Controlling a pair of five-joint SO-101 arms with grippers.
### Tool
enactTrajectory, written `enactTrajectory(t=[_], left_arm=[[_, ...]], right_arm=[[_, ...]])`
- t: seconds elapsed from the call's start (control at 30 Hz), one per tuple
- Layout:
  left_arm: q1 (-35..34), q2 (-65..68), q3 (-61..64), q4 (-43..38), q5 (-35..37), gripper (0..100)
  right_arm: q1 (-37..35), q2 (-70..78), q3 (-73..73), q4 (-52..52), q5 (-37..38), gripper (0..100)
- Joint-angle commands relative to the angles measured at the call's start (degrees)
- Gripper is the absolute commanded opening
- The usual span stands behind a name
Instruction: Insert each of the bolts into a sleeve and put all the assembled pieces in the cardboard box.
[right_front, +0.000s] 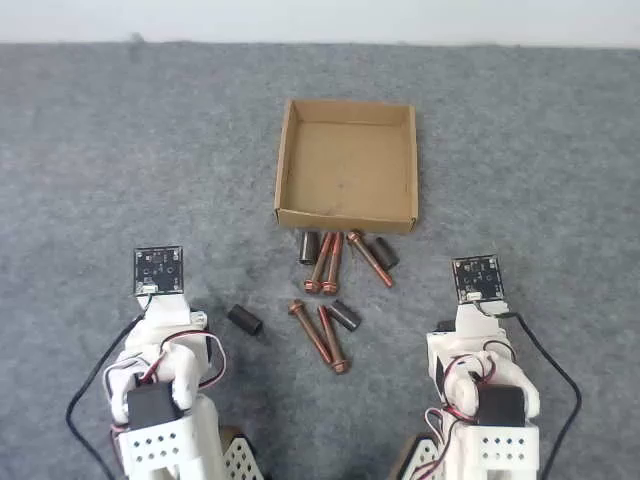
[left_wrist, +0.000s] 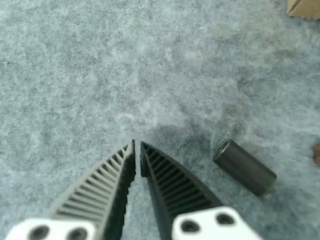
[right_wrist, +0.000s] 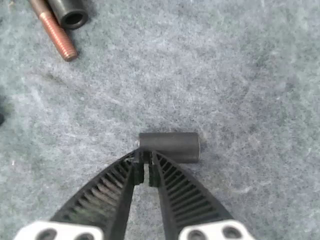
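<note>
No legible text, label, brand, number or sign anywhere. Only tiny pale specks on the black board on the left arm (right_front: 159, 270) and the black board on the right arm (right_front: 477, 277) (too small to make out). Plain, unprinted brown on the cardboard box (right_front: 346, 160).

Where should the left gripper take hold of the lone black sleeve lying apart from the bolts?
Take the sleeve at mid-length, across its round wall, coming from above. It lies flat on the carpet, on a diagonal, with bare carpet around, so the jaws fit either side. The left gripper, now shut, would probably need to open first.
</note>
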Motion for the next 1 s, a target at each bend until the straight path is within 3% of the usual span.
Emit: enactTrajectory(t=[0.0,0.97], left_arm=[[-0.09,-0.88,-0.66,0.26,-0.26,2],[-0.09,-0.88,-0.66,0.26,-0.26,2]], right_arm=[[0.40,-1.01,1.14,0.40,0.44,0.8],[-0.04,-1.01,1.14,0.40,0.44,0.7]])
